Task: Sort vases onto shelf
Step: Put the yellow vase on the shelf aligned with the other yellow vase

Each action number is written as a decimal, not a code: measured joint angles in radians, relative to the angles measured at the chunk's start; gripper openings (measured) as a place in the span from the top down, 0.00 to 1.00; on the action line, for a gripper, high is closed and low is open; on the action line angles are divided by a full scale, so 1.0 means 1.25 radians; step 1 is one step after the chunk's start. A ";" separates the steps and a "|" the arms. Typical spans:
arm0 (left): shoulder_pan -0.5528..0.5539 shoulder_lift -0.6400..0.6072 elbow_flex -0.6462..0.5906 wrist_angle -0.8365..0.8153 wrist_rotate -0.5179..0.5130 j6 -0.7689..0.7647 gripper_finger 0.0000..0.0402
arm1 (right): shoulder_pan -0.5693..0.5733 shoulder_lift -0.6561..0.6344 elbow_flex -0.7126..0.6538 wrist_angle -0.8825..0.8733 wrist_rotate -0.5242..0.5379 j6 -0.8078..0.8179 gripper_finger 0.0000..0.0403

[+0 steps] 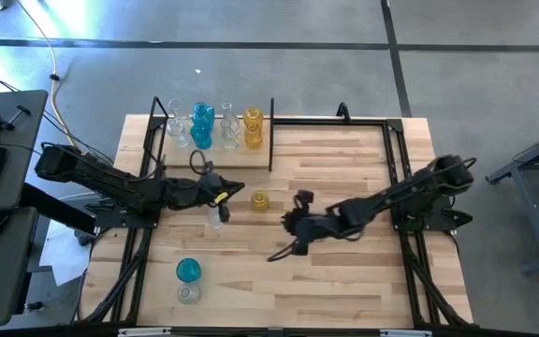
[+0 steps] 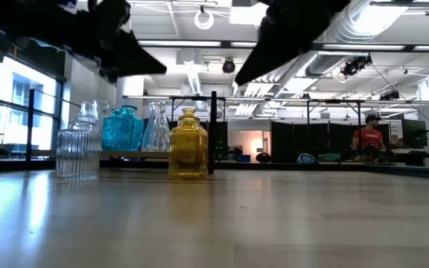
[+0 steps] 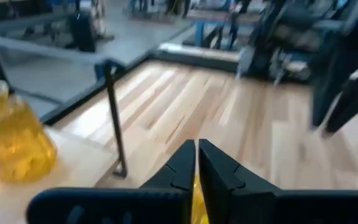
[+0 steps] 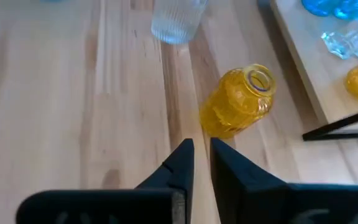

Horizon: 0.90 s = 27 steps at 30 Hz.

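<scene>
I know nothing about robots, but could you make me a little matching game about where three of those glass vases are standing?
Things:
1. loose amber vase
2. loose teal vase
3. shelved amber vase

Places:
A. on the shelf, by its black end post
B. middle of the table
C. beside a clear vase, far from the shelf

Pairs: 1-B, 2-C, 3-A

An amber vase [image 4: 238, 102] stands upright on the tabletop just ahead of the right gripper [image 4: 202, 152], beside the shelf [image 1: 215, 155]. A clear ribbed vase [image 1: 215, 216] stands near the left gripper [image 1: 235, 193]. Teal, clear and amber vases [image 1: 213, 127] crowd the shelf beyond both grippers. A teal vase [image 1: 187, 271] and a clear one stand well apart from them.
</scene>
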 joint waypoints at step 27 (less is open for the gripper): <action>-0.005 0.298 0.148 -0.039 -0.043 -0.143 0.41 | 0.091 -0.106 -0.144 0.151 0.077 0.021 1.00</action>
